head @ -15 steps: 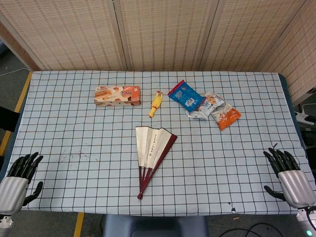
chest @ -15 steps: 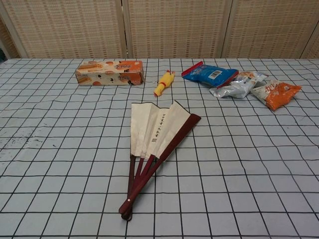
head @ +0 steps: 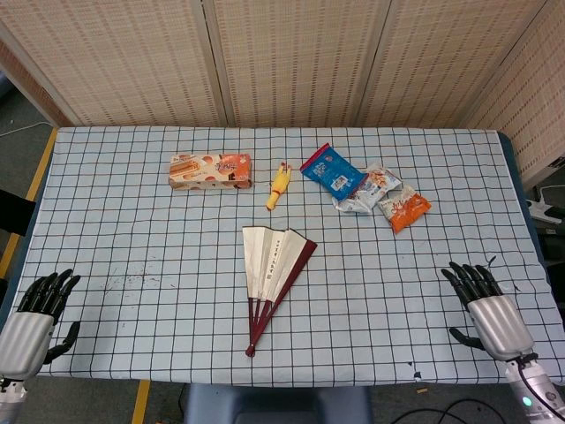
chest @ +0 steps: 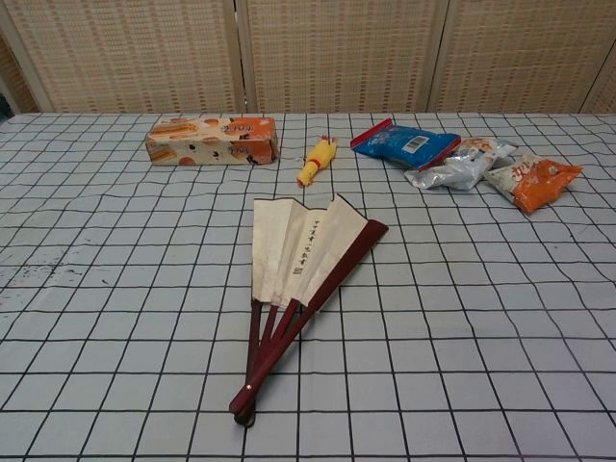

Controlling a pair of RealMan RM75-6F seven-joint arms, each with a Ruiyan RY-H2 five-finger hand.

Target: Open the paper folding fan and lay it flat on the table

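A paper folding fan (head: pixel 274 270) (chest: pixel 298 265) lies flat at the table's middle, partly spread, cream paper on dark red ribs, pivot toward the front edge. My left hand (head: pixel 33 318) hovers at the front left corner, fingers apart, holding nothing. My right hand (head: pixel 484 306) is at the front right, fingers spread and empty, well away from the fan. Neither hand shows in the chest view.
Behind the fan lie an orange box (head: pixel 210 170), a yellow rubber chicken (head: pixel 279 185), a blue snack bag (head: pixel 332 170), a silver packet (head: pixel 367 192) and an orange packet (head: pixel 404 209). A woven screen (head: pixel 291 62) closes the far side of the checked table (head: pixel 132 230).
My right hand has moved left and a little farther onto the table. The left hand has barely shifted. The fan lies unchanged.
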